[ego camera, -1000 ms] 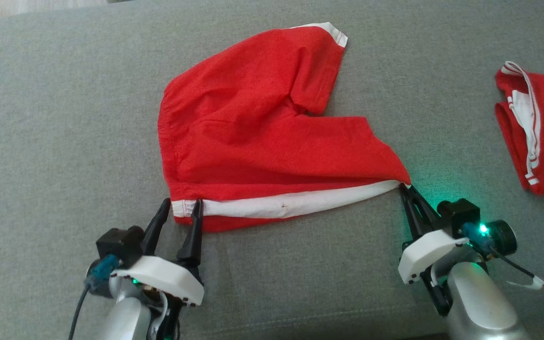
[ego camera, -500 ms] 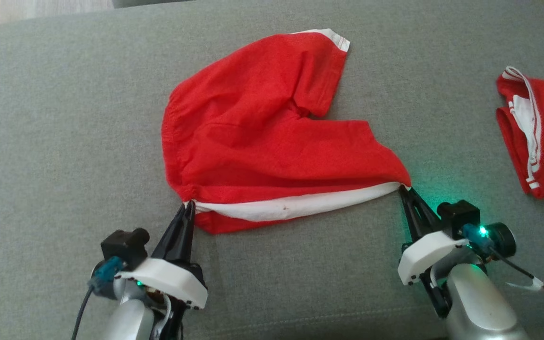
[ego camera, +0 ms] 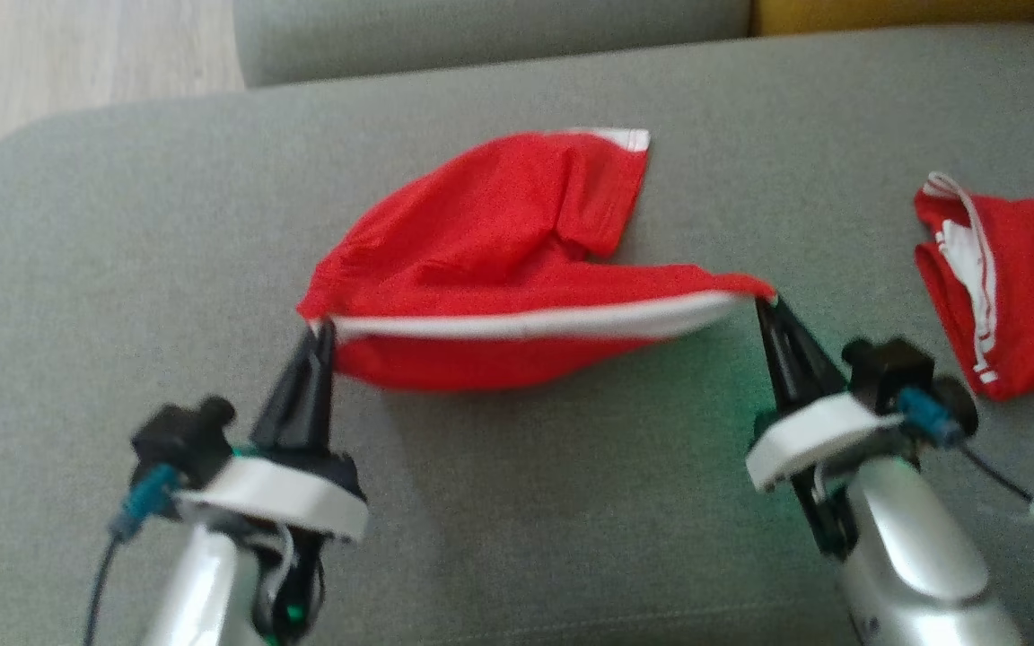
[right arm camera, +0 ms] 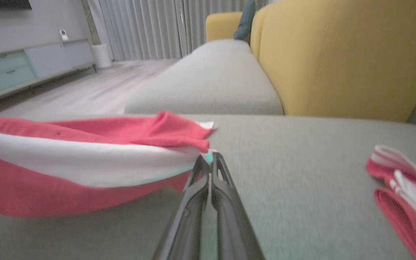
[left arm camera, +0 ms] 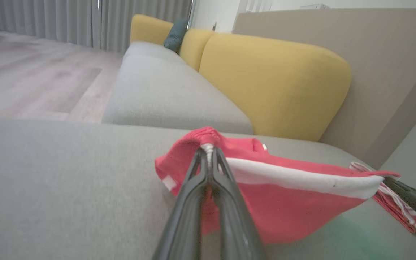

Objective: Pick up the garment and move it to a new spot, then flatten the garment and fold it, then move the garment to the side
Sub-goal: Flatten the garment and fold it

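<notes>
The garment (ego camera: 499, 260) sat mid-frame in the head view. Its white-banded edge was stretched between the left gripper (ego camera: 326, 330) and the right gripper (ego camera: 762, 307), and both pairs of jaws were pinched shut on its corners. Its far part rested on the grey sofa (ego camera: 122, 269). Both holds looked like thin tip pinches, so pulling the arms apart too hard could probably slip a corner free. A second earlier the left jaws stood open around the corner and the edge lay flat. The camera had also shifted.
</notes>
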### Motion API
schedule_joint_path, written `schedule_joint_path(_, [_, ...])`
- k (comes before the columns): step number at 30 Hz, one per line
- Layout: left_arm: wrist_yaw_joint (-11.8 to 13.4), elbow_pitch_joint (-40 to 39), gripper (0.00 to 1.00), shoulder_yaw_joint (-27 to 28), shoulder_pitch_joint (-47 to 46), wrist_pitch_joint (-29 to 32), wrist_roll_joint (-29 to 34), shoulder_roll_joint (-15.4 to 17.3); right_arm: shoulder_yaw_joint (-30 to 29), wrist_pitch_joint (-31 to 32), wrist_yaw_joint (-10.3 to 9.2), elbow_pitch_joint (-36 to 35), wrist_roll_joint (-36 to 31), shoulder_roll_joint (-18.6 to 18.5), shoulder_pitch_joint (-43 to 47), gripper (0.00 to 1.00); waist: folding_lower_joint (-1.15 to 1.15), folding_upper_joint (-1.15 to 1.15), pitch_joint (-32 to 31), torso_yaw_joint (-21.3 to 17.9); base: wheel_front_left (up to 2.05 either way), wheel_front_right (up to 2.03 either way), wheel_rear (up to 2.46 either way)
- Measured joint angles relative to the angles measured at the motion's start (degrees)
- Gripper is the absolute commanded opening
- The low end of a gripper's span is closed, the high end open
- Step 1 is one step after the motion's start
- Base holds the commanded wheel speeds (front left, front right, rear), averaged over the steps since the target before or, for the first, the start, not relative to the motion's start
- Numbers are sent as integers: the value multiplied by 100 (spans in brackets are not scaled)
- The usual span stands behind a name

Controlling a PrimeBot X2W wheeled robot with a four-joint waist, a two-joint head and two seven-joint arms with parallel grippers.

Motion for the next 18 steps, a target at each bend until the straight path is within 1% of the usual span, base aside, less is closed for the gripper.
schedule_joint_path(3, [-24,-278,0,211,-194,0,169,16,104,0,0,-236,137,-7,-253,0,0,0,-231,-16,0,0,0])
schedule_joint_path(5, [-29,-467,0,259,-426,0,292,113,194,0,0,-427,292,-52,-508,0,0,0,-378,-34,0,0,0])
schedule_joint_path(9, [-53,-809,0,309,-1094,-1,358,500,339,16,0,-904,614,-283,-1106,0,0,0,-569,-86,0,0,0])
schedule_joint_path(12, [-71,-1016,0,324,-1702,-2,298,754,405,189,0,-1333,848,-475,-1535,0,0,0,-584,-96,0,0,0])
schedule_joint_path(15, [-73,-953,0,299,-2331,-44,288,987,427,436,0,-1715,1004,-651,-1895,0,0,0,-472,-67,0,0,0])
schedule_joint_path(18, [-73,-657,0,162,-2902,-42,288,1089,427,633,0,-1840,1032,-764,-2208,0,0,0,-270,-28,0,0,0])
